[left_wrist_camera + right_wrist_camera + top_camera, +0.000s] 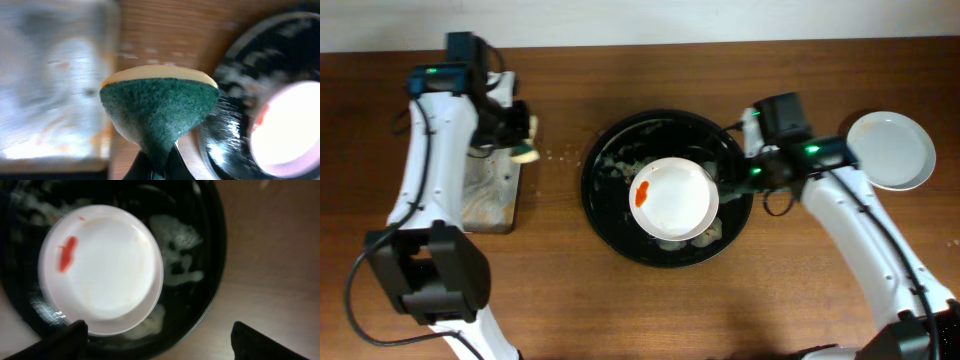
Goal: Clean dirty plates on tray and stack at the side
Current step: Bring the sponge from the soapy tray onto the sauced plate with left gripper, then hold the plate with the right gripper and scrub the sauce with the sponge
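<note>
Overhead evenly lit, sharp; left wrist view blurred, plate (287,132) overexposed; right wrist dim, soft.

Left arm (420,170) and right arm (865,225): white link shells, black joint housings, green indicator lights (433,71) at the wrists, thin black cables (355,290) looping alongside.

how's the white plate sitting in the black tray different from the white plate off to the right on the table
The smeared round white plate carries an orange-red streak near its left rim; the plain round white plate shows none. The smeared one sits among foam in the round black tray; the plain one lies on the bare wooden table at the right. Both are shallow and face up.
</note>
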Robot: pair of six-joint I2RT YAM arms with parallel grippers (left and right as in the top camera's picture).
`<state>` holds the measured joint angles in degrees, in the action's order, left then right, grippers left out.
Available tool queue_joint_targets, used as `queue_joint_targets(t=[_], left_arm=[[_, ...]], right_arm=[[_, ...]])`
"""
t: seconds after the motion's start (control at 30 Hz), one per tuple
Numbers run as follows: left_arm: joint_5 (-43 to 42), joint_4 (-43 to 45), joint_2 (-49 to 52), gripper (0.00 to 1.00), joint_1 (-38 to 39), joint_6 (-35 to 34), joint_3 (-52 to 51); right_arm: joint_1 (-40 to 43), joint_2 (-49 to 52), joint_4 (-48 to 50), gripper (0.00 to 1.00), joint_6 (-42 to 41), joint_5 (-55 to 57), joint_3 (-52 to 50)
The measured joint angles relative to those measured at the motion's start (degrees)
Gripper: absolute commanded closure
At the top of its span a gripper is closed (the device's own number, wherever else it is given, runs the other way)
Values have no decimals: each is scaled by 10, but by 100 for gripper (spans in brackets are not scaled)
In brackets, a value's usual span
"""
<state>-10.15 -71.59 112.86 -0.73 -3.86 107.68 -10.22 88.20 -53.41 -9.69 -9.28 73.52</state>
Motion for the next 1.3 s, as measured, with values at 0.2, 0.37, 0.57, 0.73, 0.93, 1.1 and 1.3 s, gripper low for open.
queue_joint_targets(t=[0.2,0.37,0.57,0.73,0.93,1.1,1.3], left_arm=[[-41,18,0,100,130,-7,0],[-51,96,0,100,217,-52,-38],[-57,199,3,100,274,-104,-136],[-60,287,3,100,297,-126,-210],[-59,323,8,100,312,-140,-246],[-60,333,42,100,318,-143,-247],[-43,308,52,100,332,-171,-247]], right_arm=[[68,1,-41,21,-25,-110,0],[63,13,-23,56,-38,-137,-32],[52,89,81,58,-59,-147,-104],[50,142,143,70,-71,-151,-111],[34,192,173,78,-81,-153,-111],[34,194,175,86,-85,-155,-111],[34,197,177,87,-91,-154,-111]])
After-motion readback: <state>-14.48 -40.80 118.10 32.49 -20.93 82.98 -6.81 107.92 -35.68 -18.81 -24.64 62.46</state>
